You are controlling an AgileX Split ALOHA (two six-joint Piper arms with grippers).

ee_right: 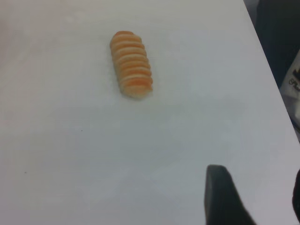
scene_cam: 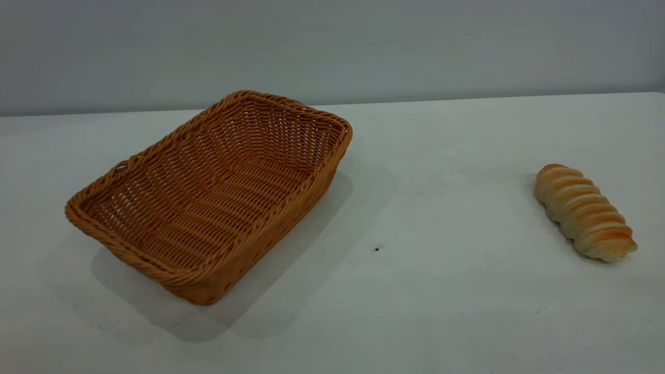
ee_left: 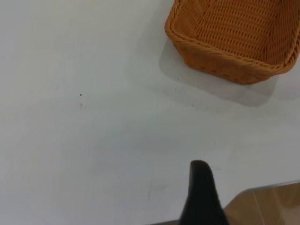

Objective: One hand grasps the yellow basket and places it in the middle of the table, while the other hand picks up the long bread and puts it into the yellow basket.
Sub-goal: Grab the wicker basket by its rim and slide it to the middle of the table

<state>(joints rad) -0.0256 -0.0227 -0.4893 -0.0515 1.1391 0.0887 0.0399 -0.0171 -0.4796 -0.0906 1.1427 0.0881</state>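
Note:
The yellow basket (scene_cam: pixel 208 197) is an orange-tan wicker tray standing empty on the left part of the white table (scene_cam: pixel 426 270). Its corner also shows in the left wrist view (ee_left: pixel 234 42). The long bread (scene_cam: pixel 584 211) lies ridged side up at the table's right, far from the basket, and shows in the right wrist view (ee_right: pixel 131 64). Neither gripper shows in the exterior view. My left gripper (ee_left: pixel 251 187) hovers over bare table short of the basket, with one black finger (ee_left: pixel 201 197) in view and nothing between the jaws. My right gripper (ee_right: pixel 257 187) is open and empty, short of the bread.
The table's right edge (ee_right: pixel 272 79) runs close beside the bread, with dark clutter beyond it. A table edge with something brown beyond it lies by the left gripper. A small dark speck (scene_cam: pixel 376 249) marks the table's middle.

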